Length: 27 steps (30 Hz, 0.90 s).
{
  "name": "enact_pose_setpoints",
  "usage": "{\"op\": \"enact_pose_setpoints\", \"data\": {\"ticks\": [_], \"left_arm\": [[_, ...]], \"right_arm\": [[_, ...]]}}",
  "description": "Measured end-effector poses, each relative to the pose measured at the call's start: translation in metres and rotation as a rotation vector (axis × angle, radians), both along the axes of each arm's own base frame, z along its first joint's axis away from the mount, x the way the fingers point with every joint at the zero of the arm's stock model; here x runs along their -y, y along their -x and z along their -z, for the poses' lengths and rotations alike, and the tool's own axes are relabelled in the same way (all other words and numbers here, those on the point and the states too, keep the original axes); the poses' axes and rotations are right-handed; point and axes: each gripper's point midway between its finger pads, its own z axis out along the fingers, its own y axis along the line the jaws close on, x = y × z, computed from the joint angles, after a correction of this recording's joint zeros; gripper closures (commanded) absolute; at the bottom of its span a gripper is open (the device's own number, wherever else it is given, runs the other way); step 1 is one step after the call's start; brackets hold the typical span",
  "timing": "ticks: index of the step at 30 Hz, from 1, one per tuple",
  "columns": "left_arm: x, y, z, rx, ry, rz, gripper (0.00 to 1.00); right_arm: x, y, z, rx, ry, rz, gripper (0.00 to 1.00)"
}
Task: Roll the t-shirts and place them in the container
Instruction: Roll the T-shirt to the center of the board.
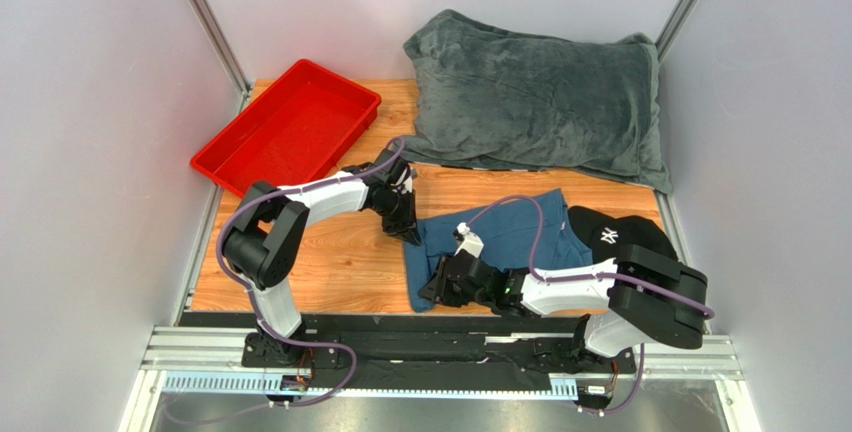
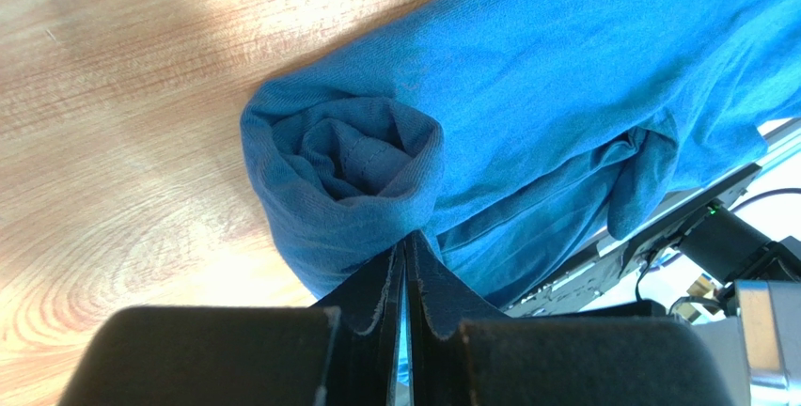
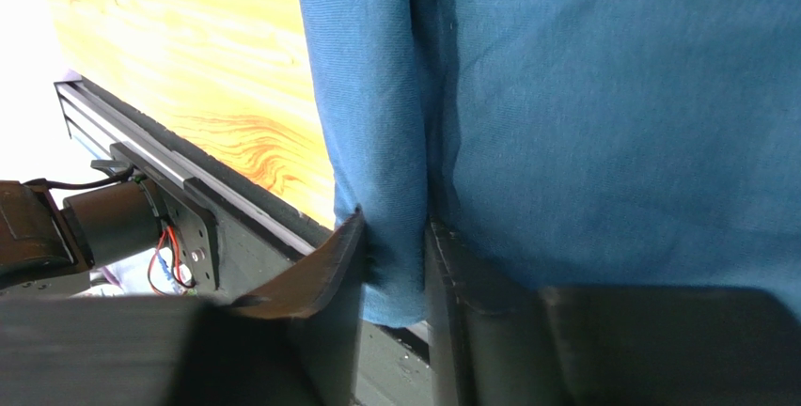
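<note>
Beside the t-shirt [image 1: 520, 234] lies a black cap [image 1: 612, 233], grey blanket [image 1: 540, 102] beyond.

White "NY" logo [image 1: 609, 236] on blk cap [image 1: 640, 234]

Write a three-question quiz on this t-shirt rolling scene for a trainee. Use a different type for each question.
1. Multiple choice: the left gripper is shut on which part of the t-shirt? A) a sleeve, B) the rolled end, C) the collar.
2. True or false: a shirt lies in the red tray.
3. Short answer: what does the right gripper have between its fingers?
Key: 1 B. 2 False. 3 A fold of the t-shirt.
</note>
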Motion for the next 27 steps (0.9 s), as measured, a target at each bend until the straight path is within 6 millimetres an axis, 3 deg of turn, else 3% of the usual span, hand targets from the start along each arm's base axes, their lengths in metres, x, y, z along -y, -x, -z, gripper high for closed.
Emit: {"op": "enact_pose_setpoints", "data": {"ticks": [6, 10, 15, 19, 24, 27], "left_arm": [[0.000, 0.003, 0.002, -0.012, -0.007, 0.005, 0.90], [0.000, 0.003, 0.003, -0.012, -0.007, 0.006, 0.89], [-0.001, 0.004, 0.003, -0.014, -0.010, 0.008, 0.90], [-0.001, 0.003, 0.003, -0.010, -0.014, 0.011, 0.89], [-0.002, 0.003, 0.002, -0.007, -0.017, 0.020, 0.89], [-0.002, 0.002, 0.001, -0.001, -0.022, 0.026, 0.89]], "right_arm": [[0.003, 0.007, -0.005, 0.022, 0.016, -0.007, 0.69], [0.005, 0.016, -0.004, 0.036, 0.049, -0.029, 0.57], [0.011, 0.022, -0.009, 0.072, 0.139, -0.054, 0.53], [0.014, 0.018, -0.035, 0.136, 0.225, -0.062, 0.52], [0.001, 0.003, -0.088, 0.273, 0.298, -0.062, 0.53], [-0.009, -0.009, -0.097, 0.337, 0.362, -0.067, 0.53]]}}
